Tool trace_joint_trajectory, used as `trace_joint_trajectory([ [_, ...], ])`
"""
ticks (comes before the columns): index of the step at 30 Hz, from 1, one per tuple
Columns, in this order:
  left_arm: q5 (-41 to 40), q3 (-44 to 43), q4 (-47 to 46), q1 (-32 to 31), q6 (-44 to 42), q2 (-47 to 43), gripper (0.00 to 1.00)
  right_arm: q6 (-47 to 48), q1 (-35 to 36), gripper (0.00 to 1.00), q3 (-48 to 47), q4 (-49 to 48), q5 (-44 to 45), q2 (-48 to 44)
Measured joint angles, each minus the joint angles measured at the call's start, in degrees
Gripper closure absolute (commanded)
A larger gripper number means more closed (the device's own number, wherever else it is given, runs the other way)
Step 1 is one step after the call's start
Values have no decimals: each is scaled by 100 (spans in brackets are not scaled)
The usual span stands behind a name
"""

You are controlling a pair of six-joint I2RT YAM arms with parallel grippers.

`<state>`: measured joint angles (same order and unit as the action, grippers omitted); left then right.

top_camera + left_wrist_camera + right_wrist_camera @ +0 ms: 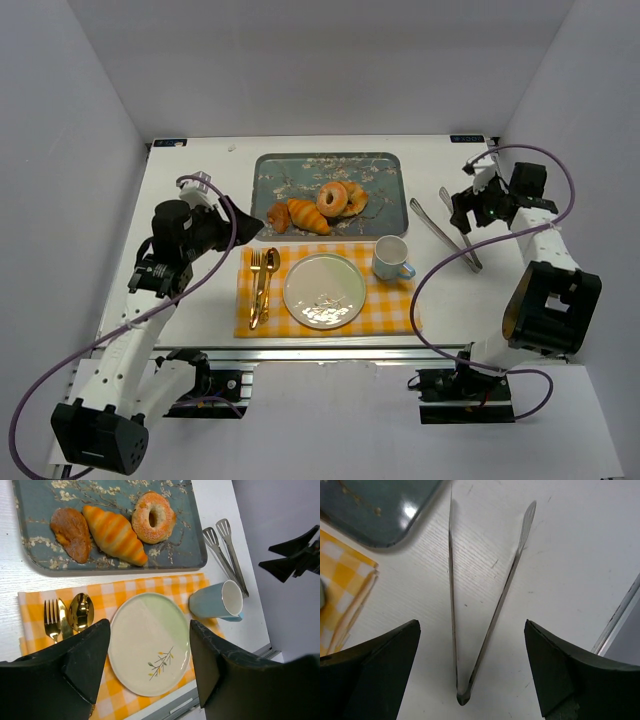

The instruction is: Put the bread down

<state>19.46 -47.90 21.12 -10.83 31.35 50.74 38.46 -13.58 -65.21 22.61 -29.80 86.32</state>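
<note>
The left gripper (150, 625) hangs with its jaws apart and empty beside the tray's left end, at the left of the table (430, 160). The right gripper (471, 625) is spread wide over the metal tongs (501, 605) and touches nothing. The bread (153, 516), a pale ring with a clear hole, lies on the blue flowered tray (35, 510) beside a striped croissant (115, 534) and a darker brown bread (71, 534). Two small dark labels at the table's far corners are too small to read. The plate sits on a yellow checked placemat (35, 605) close to the table's near edge, with a fork (51, 617) and spoon (81, 611) to its left and a blue cup (217, 602) to its right. Bare white tabletop lies between the tray and the tongs, and pale walls close in the far and side edges.
</note>
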Motion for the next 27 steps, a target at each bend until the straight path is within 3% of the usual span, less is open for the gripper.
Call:
trace_joint_trajectory([
  [18,81,-4,-149,0,-153,573,25,697,260,12,-177,321,1191,1919],
  [27,26,-133,-153,0,-149,820,25,568,337,30,-337,295,1250,2098],
])
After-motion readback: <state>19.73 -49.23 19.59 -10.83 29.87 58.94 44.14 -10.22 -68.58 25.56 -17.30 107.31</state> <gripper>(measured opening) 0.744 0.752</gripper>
